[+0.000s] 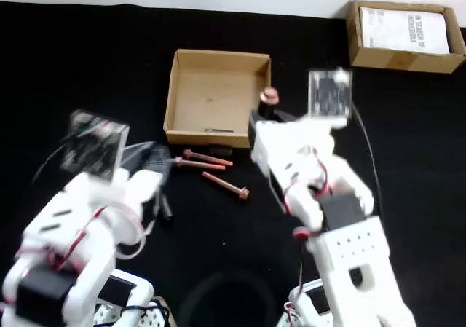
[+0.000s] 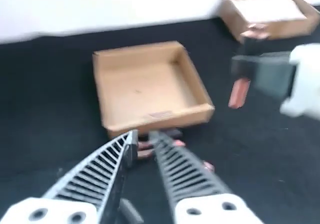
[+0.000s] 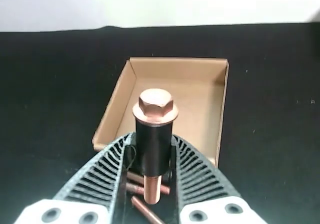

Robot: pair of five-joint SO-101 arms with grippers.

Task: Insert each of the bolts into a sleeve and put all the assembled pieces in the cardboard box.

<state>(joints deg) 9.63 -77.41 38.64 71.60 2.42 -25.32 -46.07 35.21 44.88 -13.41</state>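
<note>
My right gripper is shut on a black sleeve with a copper bolt pushed through it, held upright just off the near right corner of the open cardboard box. The high view has this gripper beside the box's right wall. Three loose copper bolts lie on the black table in front of the box. A loose black sleeve lies near my left gripper, another sleeve by the box's near wall. The left gripper hovers just short of the bolts, narrowly open and holding nothing.
A small slim piece lies inside the box against its near wall. A second cardboard box holding a printed sheet stands at the back right. The arm bases stand at the table's near edge.
</note>
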